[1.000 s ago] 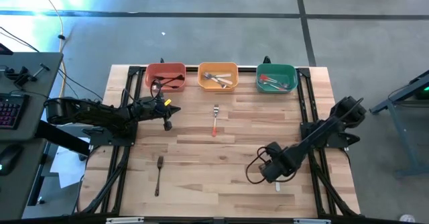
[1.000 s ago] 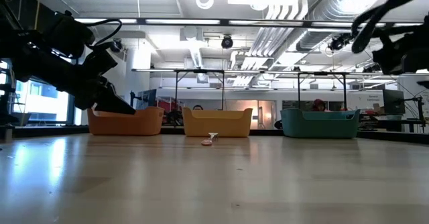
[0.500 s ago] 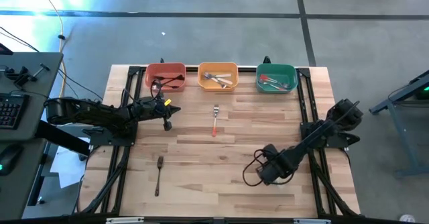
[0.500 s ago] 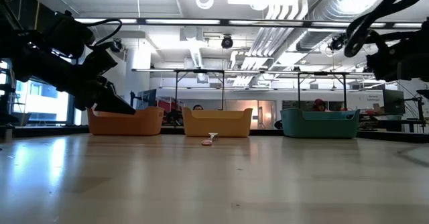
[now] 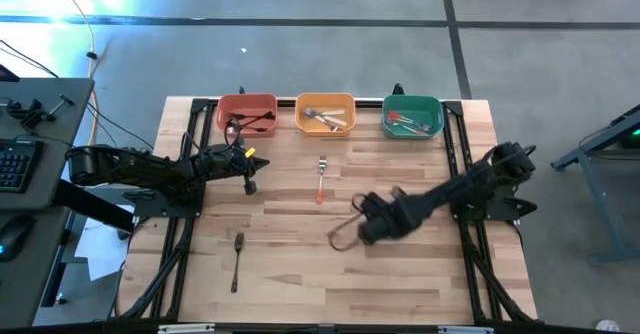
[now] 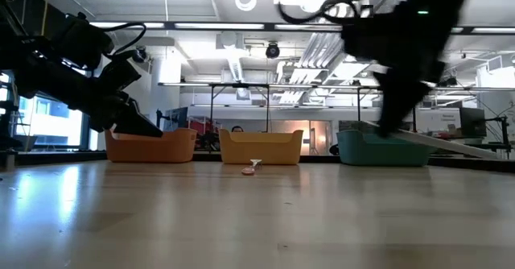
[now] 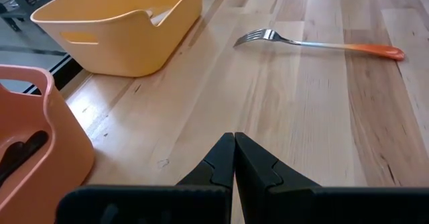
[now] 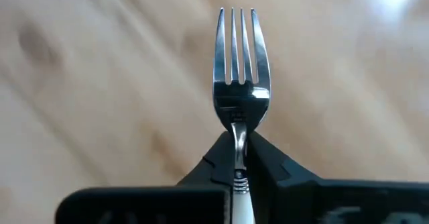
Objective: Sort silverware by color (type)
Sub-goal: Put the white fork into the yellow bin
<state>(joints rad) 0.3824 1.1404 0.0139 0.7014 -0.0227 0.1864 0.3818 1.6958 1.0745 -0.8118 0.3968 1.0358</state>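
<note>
Plastic bins across the frame's top: red bin [image 5: 247, 112], orange bin [image 5: 325, 113], green bin [image 5: 412, 116], forks inside each.
Right gripper [image 8: 237, 158], mid-frame, clenches a silver fork [image 8: 238, 70]; left gripper [image 7: 234, 158] clenched empty.

A light wooden plank table [image 5: 300, 264] is carrying three bins along its far edge: red [image 5: 247, 113] at left, orange [image 5: 325, 113] in the middle, green [image 5: 413, 115] at right. A red-handled fork [image 5: 321, 178] is lying near the centre, a dark fork [image 5: 237, 260] near the left front.
</note>
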